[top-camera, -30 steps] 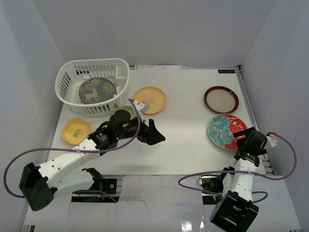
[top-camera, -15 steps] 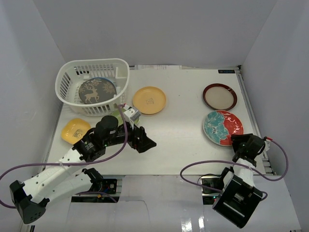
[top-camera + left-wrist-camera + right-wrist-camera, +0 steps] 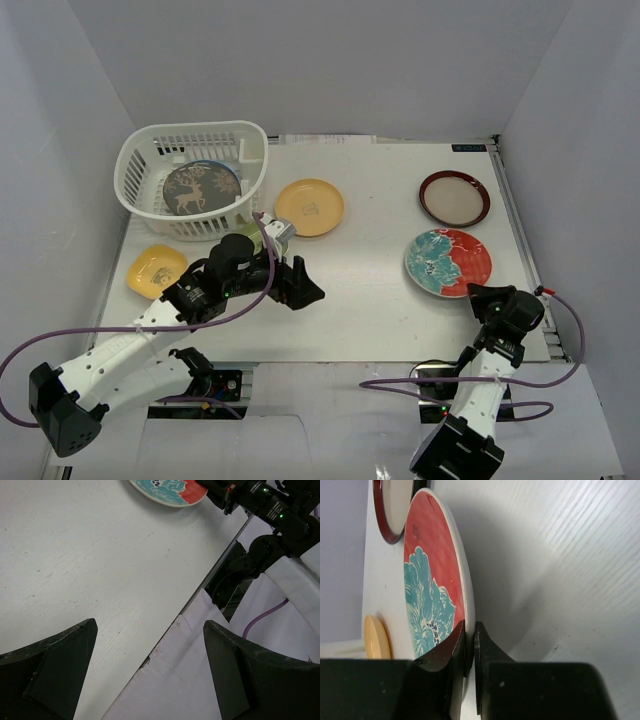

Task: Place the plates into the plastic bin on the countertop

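Observation:
My right gripper (image 3: 469,630) is shut on the near rim of the red-teal floral plate (image 3: 432,595), which stands tilted off the countertop (image 3: 560,555). From above, that plate (image 3: 448,262) lies right of centre, with the right gripper (image 3: 480,297) at its near right edge. My left gripper (image 3: 300,285) hangs open and empty over the countertop (image 3: 370,250); its wrist view shows the gripper (image 3: 150,625) over the table's front edge. The plastic bin (image 3: 135,170) at the back left holds the grey deer plate (image 3: 202,188).
A yellow plate (image 3: 310,207) lies right of the bin. A maroon-rimmed plate (image 3: 457,199) sits at the back right. A small yellow plate (image 3: 156,270) lies near the left wall. A small green plate (image 3: 249,233) is mostly hidden behind the left arm.
The right gripper has shut on the floral plate's rim, and the plate has shifted left and tilted up. The left arm has drawn back slightly, still open.

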You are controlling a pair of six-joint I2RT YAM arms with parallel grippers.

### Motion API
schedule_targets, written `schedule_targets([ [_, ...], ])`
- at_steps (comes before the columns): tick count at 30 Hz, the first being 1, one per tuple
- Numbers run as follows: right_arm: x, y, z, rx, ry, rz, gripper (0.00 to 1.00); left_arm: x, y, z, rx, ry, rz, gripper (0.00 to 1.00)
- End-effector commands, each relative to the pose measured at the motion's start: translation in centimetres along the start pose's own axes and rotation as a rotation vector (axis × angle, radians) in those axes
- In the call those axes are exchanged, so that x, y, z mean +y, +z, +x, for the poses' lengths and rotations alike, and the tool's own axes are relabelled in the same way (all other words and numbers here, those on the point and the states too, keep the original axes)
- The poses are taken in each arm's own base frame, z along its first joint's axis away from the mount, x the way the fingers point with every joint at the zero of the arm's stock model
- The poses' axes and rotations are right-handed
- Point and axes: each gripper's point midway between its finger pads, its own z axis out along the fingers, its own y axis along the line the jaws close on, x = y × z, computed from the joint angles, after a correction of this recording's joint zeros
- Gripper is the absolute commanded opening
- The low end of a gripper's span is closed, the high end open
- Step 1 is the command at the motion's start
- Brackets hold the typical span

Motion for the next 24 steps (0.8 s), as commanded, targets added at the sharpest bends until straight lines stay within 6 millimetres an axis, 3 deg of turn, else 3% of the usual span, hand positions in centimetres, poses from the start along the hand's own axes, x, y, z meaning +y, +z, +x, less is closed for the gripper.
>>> schedule_targets([
  [1, 0.9, -1.2, 3.6, 0.184, -0.031, -0.065, 0.08, -1.4, 0.2, -1.3, -0.05, -0.065, 0.071, 0.98],
  [4, 3.6, -2.2, 5.1, 0.279, -0.048, -0.189, 0.08, -2.3, 0.9, -2.5, -0.091, -0.117, 0.12, 0.98],
  [10, 9.9, -4.6, 6.2, 0.368, -0.152, -0.447, 0.08, -0.7, 4.9, -1.7, -0.035, -0.231, 0.082, 0.98],
  [13, 12.5, -5.9, 6.4, 0.397, -0.196, -0.561, 0.08, 1.2, 7.1, -0.6, -0.006, -0.276, 0.024, 0.98],
  [17, 14.5, -7.2, 7.5, 0.468, -0.23, -0.663, 0.08, 1.6, 9.6, -0.9, -0.019, -0.326, 0.043, 0.98],
  [24, 15.9, -9.2, 9.4, 0.546, -0.263, -0.81, 0.08, 5.7, 13.1, 2.1, 0.066, -0.362, -0.103, 0.95],
])
